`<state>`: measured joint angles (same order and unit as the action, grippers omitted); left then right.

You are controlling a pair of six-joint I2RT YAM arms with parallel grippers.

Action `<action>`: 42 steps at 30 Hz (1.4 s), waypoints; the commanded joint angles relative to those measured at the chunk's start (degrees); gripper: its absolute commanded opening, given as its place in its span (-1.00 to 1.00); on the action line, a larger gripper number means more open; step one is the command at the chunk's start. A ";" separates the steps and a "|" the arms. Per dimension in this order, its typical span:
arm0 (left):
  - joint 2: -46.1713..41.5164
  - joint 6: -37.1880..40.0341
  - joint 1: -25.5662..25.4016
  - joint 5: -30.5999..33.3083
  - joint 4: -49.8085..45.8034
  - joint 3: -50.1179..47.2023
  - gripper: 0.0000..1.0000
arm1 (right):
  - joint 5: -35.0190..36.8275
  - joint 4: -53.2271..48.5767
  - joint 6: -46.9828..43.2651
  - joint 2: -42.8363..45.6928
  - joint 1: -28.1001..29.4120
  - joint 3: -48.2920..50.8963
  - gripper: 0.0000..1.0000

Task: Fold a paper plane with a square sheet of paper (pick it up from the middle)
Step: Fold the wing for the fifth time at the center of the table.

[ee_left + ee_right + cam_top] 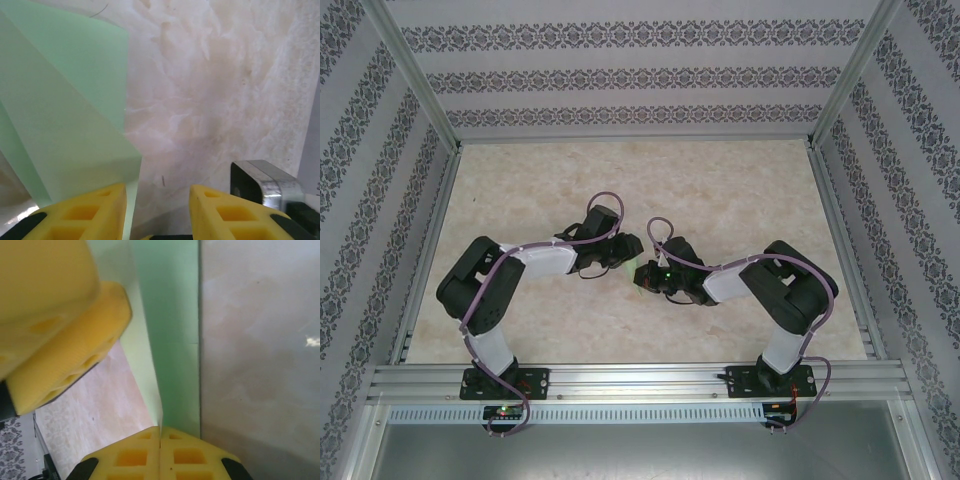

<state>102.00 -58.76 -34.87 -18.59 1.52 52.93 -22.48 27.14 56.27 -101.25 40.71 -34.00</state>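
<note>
Finds the left gripper (157, 187) released, fingers (225, 210) apart over bare table (215, 100), the half-folded sheet of paper (65, 100) beside one finger, mid-table between the two grippers; finds the right gripper (160, 429) clenched on an edge of that sheet. Expects light, limp, easily creased stuff, best pinched along a fold, gently; gets layered flaps from the left wrist, the pinch itself from the right wrist, both grippers meeting mid-table from above.

No writing, label, brand or number can be read. The green paper (65, 100) is plain, and the wall panels (620, 75) carry only an ornamental pattern.
</note>
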 commanded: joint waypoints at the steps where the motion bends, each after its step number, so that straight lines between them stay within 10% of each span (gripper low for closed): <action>1: 1.79 0.94 0.68 -0.52 2.74 0.08 -0.23 | -0.37 2.24 2.60 -0.96 -0.64 0.78 -1.00; 16: 3.55 1.78 0.88 1.30 0.94 0.16 -0.24 | 3.98 -7.79 4.48 4.66 -0.28 1.04 -0.57; 30: 4.53 2.01 0.93 0.90 0.38 0.34 -0.25 | 7.56 -25.93 -1.27 3.04 2.20 -5.28 -0.91; 42: 4.82 2.38 0.93 0.41 -1.02 0.96 -0.26 | 11.58 -32.05 -4.72 14.98 1.93 -6.27 -0.58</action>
<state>105.36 -58.06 -34.87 -19.00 1.93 53.04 -12.32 -3.79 53.17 -90.13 43.68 -40.64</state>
